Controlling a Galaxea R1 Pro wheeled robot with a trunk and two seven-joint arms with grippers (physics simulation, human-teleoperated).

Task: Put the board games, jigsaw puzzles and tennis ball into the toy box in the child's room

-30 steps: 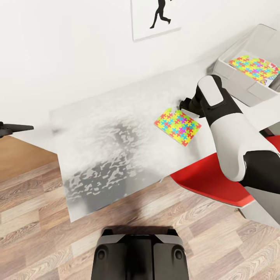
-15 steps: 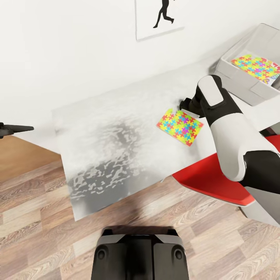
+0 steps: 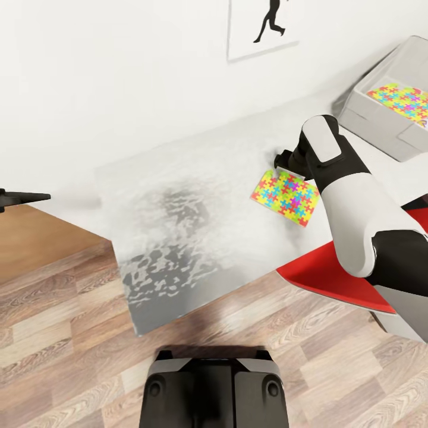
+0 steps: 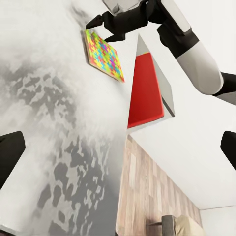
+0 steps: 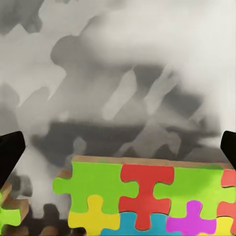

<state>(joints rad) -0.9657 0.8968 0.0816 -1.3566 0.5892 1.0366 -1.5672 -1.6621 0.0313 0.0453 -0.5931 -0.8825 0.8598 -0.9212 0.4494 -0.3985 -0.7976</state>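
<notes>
The right end effector [image 4: 110, 27] hangs with fingers apart just over the far edge of the puzzle [image 3: 286, 197], which lies flat on the table [image 3: 196, 196], seemingly lined up to grip that edge. The left end effector [image 4: 118, 147] is spread wide and idle; the toy box [image 3: 380, 122], well apart, already holds another puzzle.

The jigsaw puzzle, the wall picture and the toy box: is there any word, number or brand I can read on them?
No readable text anywhere.
Multicoloured jigsaw puzzle square on the pale grey-white table: coloured interlocking pieces, no letters.
Framed wall picture: a black running silhouette, no caption.
Pale grey toy box: a second multicoloured jigsaw square inside; the print beside it at the frame edge is too small to read.
</notes>
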